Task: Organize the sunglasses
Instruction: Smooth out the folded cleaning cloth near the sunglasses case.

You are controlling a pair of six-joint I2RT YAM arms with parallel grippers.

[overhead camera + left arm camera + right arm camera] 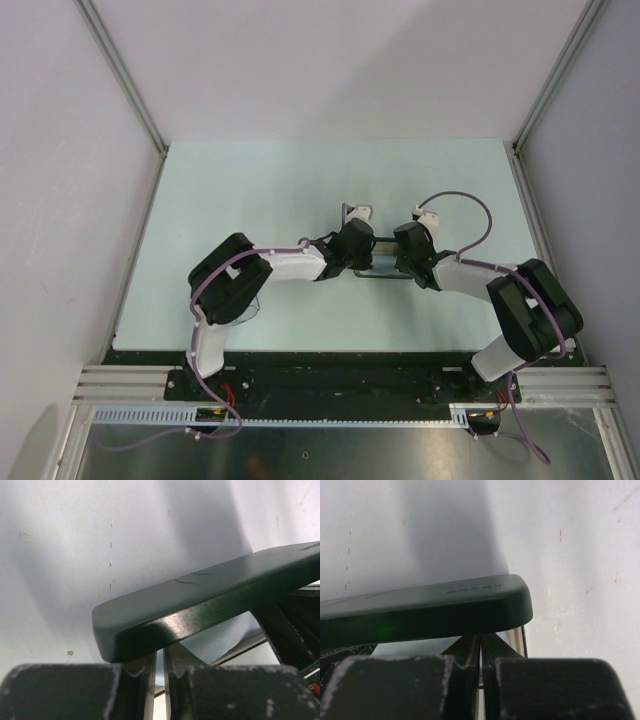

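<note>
In the top view the left gripper (370, 257) reaches to mid-frame and meets the left end of a black case (385, 266) lying on the pale table (250, 190). Its wrist view shows the fingers (149, 677) drawn together to a thin slit directly below the overhanging case lid. Whether they pinch a thin edge cannot be determined. A pale blue-grey surface (220, 639), possibly a cloth, shows beneath the lid. The sunglasses are partly visible in the top view. They lie on the table outside the case, beside the left arm. At centre-right of the top view, the right gripper (399, 262) meets the opposite end of the case. Its wrist view shows the jaws closed almost to contact under the lid, contents likewise undetermined. Hazards: uneven pull from the two arms may twist or drag the case across the table. If the lid is pressed down while a temple arm or the cloth lies across the rim, the frame may bend or the lid may fail to seat. A weak hold on the smooth shell may slip.
</note>
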